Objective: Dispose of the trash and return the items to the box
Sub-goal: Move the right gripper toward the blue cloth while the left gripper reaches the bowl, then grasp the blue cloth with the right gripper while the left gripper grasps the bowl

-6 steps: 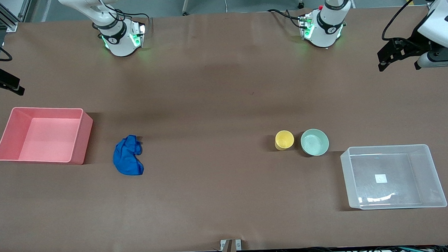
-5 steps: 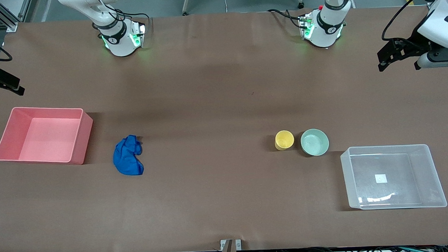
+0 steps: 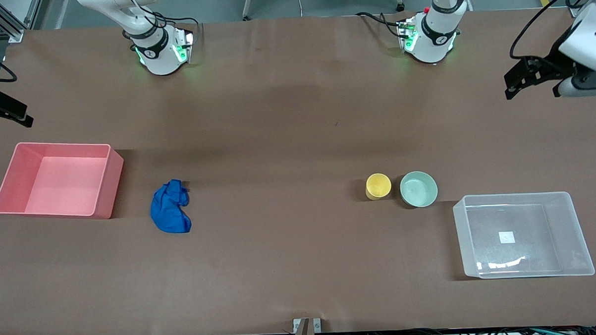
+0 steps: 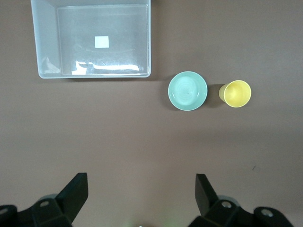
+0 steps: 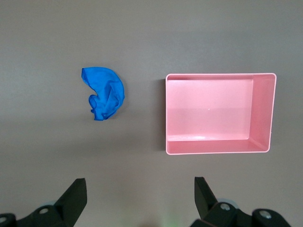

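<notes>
The blue cloth wad (image 3: 170, 207) lies on the table beside the pink bin; it also shows in the right wrist view (image 5: 104, 92). The yellow cup (image 3: 378, 186) and the mint-green bowl (image 3: 418, 189) stand side by side near the clear box (image 3: 460, 236), which is empty. The left wrist view shows the cup (image 4: 235, 93), the bowl (image 4: 188, 91) and the box (image 4: 45, 42). My left gripper (image 3: 528, 77) (image 4: 141, 182) is open and empty, high over the left arm's end of the table. My right gripper (image 3: 6, 110) (image 5: 140, 187) is open and empty, high over the right arm's end.
An empty pink bin (image 3: 111, 181) sits at the right arm's end of the table, also in the right wrist view (image 5: 213, 146). The two arm bases (image 3: 160, 51) (image 3: 430, 36) stand along the table's edge farthest from the front camera.
My left gripper has hardly moved. The right arm and the objects have not moved.
</notes>
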Motion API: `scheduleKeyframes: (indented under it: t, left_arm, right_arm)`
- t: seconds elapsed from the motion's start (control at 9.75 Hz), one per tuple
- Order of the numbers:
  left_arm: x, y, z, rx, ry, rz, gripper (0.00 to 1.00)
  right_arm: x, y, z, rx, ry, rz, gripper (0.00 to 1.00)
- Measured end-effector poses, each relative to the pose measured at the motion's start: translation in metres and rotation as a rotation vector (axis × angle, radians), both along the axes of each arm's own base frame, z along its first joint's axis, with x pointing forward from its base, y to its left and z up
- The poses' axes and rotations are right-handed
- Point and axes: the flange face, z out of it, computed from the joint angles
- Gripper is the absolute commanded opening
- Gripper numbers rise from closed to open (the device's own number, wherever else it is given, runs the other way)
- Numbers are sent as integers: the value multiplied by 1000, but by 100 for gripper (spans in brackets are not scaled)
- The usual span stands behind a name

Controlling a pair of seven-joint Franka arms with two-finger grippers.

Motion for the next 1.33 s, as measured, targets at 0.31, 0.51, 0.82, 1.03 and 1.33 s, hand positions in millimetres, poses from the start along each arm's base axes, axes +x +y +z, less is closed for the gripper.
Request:
scheduleKeyframes:
  t: [0.31,0.51,0.82,1.03,1.33]
  left_arm:
    - [39,-4,-78,-15,-29,55,100]
    - [43,-5,-153,-24,-45,138,100]
    - [41,-7,-252,-40,-51,212,100]
    - [33,-9,-319,-51,-38,223,87]
    - [37,-13,-387,-77,-56,227,71]
  right_arm:
    - [3,0,-1,-1,-15,2,100]
    - [19,4,-24,-5,-21,11,100]
    - [55,20,-135,-11,-46,47,100]
    - [76,40,-227,-19,-43,81,100]
    - [105,63,-341,-36,-48,96,100]
